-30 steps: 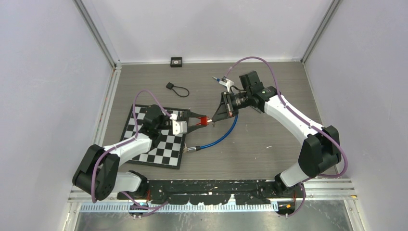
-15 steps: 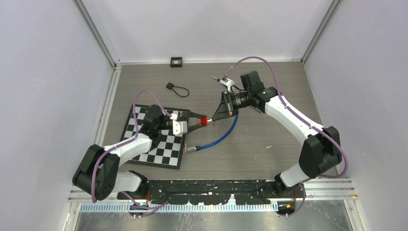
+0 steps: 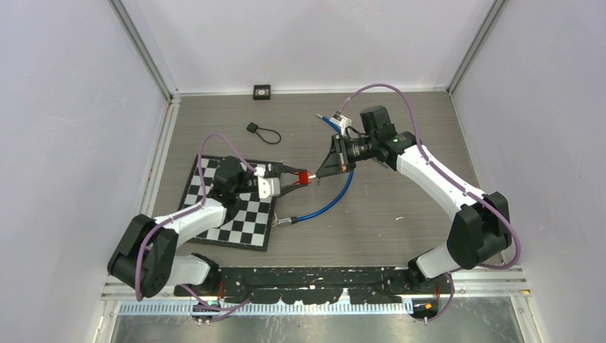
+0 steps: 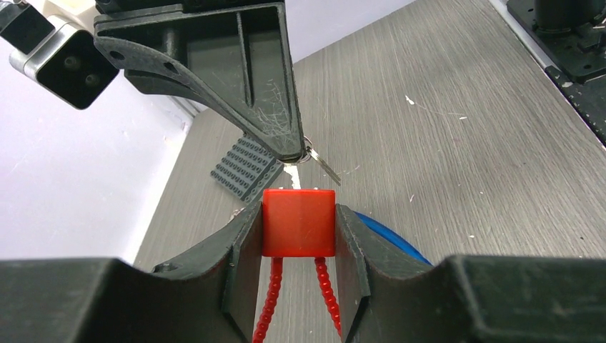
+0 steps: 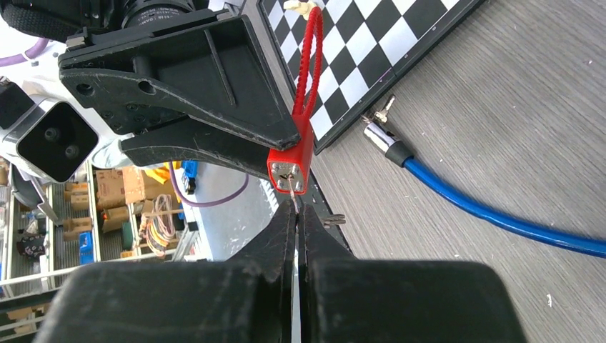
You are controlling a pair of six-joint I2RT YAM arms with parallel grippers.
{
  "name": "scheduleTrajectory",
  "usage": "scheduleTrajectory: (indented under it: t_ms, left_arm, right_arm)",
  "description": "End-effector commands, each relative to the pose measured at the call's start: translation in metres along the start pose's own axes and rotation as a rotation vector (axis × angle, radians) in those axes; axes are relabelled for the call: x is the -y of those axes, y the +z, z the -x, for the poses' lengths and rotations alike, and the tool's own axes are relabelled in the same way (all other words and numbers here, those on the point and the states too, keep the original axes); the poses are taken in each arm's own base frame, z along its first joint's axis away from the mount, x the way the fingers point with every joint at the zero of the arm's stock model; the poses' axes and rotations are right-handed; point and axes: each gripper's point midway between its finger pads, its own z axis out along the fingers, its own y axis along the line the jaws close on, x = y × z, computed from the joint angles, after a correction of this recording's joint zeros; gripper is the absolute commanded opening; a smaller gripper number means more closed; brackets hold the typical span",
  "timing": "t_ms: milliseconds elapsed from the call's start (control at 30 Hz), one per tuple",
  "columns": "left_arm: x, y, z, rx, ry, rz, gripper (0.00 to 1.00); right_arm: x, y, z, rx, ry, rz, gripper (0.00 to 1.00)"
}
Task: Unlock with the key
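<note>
A small red padlock (image 4: 299, 223) with a red cable loop (image 4: 268, 307) sits squeezed between the two fingers of my left gripper (image 4: 299, 214), held above the table. Its metal keyhole face (image 5: 289, 175) points at my right gripper (image 5: 296, 214). That gripper is shut on a thin silver key (image 5: 294, 202) whose tip is at the keyhole. A second key (image 4: 325, 166) dangles from the ring beside the right fingertips. From above, the lock (image 3: 302, 178) sits between my left gripper (image 3: 299, 179) and my right gripper (image 3: 319, 175), which meet tip to tip.
A blue cable lock (image 3: 325, 206) curves on the table below the grippers, its metal end (image 5: 382, 132) near the chessboard (image 3: 229, 214). A black looped cord (image 3: 261, 130), a black square block (image 3: 262, 91) and a grey studded plate (image 4: 246, 166) lie further back.
The right wrist and forearm have shifted slightly to the right, while the key stays at the lock. The left gripper's hold on the lock looks the same.
</note>
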Motion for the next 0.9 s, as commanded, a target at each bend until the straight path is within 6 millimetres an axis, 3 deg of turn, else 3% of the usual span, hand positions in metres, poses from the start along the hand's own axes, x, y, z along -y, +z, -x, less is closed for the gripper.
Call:
scheduleTrajectory:
  t_ms: [0,500,867]
  left_arm:
    - [-0.008,0.004,0.011,0.030,0.051,0.022,0.00]
    - [-0.016,0.013,0.007,0.005,0.033,0.073,0.00]
    - [-0.026,0.015,-0.010,-0.082,0.093,0.165,0.00]
  right_arm:
    - [-0.011,-0.009,0.013,0.067,-0.057,-0.001,0.00]
    - [0.010,0.002,0.011,0.064,0.009,-0.052,0.01]
    - [0.033,0.019,0.009,0.032,0.143,-0.070,0.01]
